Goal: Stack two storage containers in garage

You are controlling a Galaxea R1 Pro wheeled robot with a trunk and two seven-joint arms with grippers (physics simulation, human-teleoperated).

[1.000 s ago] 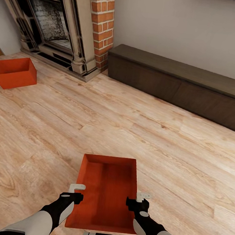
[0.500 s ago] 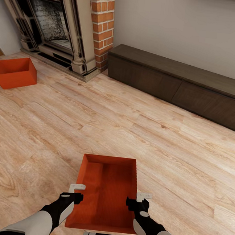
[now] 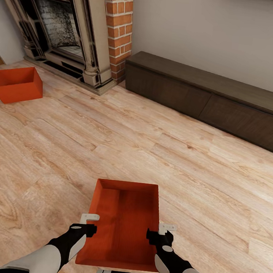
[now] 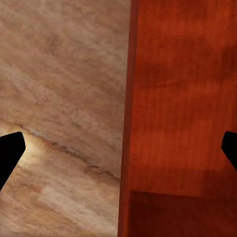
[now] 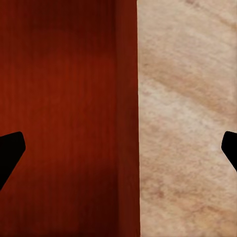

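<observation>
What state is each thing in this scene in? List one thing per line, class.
Near container: upright, empty, its side walls between the open fingers of both hands.
Far container: upright on the wood floor by the fireplace, untouched.
Left hand: open, straddling the near container's wall.
Right hand: open, straddling the opposite wall.

Both my arms reach forward and down, forearms grey-white, wrists black. Left gripper sits at left wall of near container, fingers spread wide, one either side of wall. Right gripper mirrors it at right wall, jaws likewise wide apart, straddling wall. In wrist views my black fingertips sit far apart at frame edges.
</observation>
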